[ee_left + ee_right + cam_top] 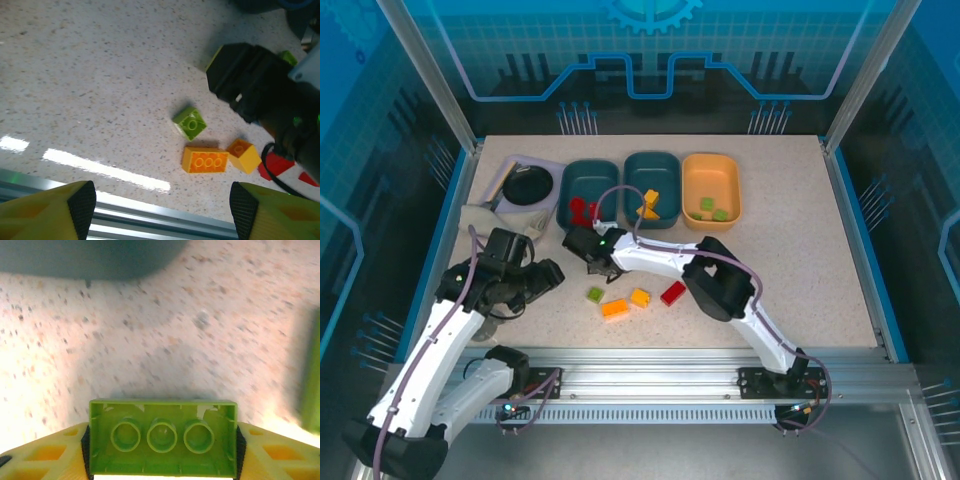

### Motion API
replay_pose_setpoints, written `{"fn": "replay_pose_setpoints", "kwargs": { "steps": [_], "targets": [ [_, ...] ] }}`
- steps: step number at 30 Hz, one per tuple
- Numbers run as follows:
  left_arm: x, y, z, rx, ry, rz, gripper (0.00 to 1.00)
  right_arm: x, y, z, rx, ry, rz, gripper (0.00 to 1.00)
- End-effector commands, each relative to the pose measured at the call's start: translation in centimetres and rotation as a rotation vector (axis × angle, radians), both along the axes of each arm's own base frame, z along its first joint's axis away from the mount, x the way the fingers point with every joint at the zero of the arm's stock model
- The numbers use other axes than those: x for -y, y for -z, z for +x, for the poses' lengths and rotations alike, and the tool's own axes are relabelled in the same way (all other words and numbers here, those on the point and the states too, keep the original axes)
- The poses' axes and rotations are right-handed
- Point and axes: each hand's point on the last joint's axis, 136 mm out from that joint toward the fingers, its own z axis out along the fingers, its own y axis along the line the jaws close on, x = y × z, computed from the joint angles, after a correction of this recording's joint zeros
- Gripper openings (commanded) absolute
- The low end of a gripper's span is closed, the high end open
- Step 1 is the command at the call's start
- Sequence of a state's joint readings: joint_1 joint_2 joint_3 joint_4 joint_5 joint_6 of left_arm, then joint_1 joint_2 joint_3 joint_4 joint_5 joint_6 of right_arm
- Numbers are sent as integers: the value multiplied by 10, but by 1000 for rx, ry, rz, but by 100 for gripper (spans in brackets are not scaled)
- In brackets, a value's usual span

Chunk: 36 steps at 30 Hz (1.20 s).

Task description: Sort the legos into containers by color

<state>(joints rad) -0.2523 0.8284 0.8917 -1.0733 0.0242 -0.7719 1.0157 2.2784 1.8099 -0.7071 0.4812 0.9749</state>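
Clamping a green lego [162,436] in my right gripper [162,456], I held it just over the table [175,335] near a teal container [90,257]; my left gripper [162,207] stood apart, short of loose legos [205,161].

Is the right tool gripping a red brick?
No, the right tool clamps a green brick, its hollow underside facing the camera.

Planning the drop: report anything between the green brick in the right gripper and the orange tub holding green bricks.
The right gripper grips the green plastic brick. The middle dark teal plastic tub lies between it and the orange plastic tub; likely lift over it.
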Motion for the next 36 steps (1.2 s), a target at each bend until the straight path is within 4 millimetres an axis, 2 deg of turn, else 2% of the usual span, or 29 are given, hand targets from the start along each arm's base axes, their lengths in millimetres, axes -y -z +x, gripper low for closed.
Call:
{"fn": "replay_pose_setpoints", "kwargs": {
  "steps": [1, 5, 8, 11, 13, 18, 24, 26, 29, 31, 33, 36],
  "targets": [
    [24, -6, 18, 52, 77, -77, 75, 10, -62, 1, 68, -13, 94, 51],
    [45, -23, 43, 111, 134, -83, 75, 57, -103, 11, 104, 17, 106, 51],
    [66, -32, 63, 137, 183, -82, 75, 99, -124, 26, 120, 58, 105, 51],
    [92, -43, 86, 175, 229, -98, 75, 144, -135, 49, 113, 124, 109, 51],
    [108, -47, 101, 187, 254, -105, 75, 167, -136, 65, 99, 170, 123, 51],
    [137, -59, 144, 230, 280, -122, 75, 217, -120, 120, -3, 295, 156, 51],
    [165, -68, 186, 256, 315, -136, 75, 253, -96, 184, -62, 427, 181, 51],
    [170, -66, 196, 251, 323, -131, 75, 263, -78, 198, -106, 465, 170, 52],
    [178, -64, 207, 238, 333, -133, 75, 275, -50, 211, -174, 515, 166, 51],
    [181, -62, 211, 230, 337, -137, 75, 280, -39, 216, -197, 531, 162, 52],
    [184, -58, 213, 220, 340, -141, 75, 282, -29, 219, -212, 537, 163, 57],
    [186, -52, 212, 199, 343, -139, 75, 283, -23, 220, -221, 531, 162, 70]
  ]
}}
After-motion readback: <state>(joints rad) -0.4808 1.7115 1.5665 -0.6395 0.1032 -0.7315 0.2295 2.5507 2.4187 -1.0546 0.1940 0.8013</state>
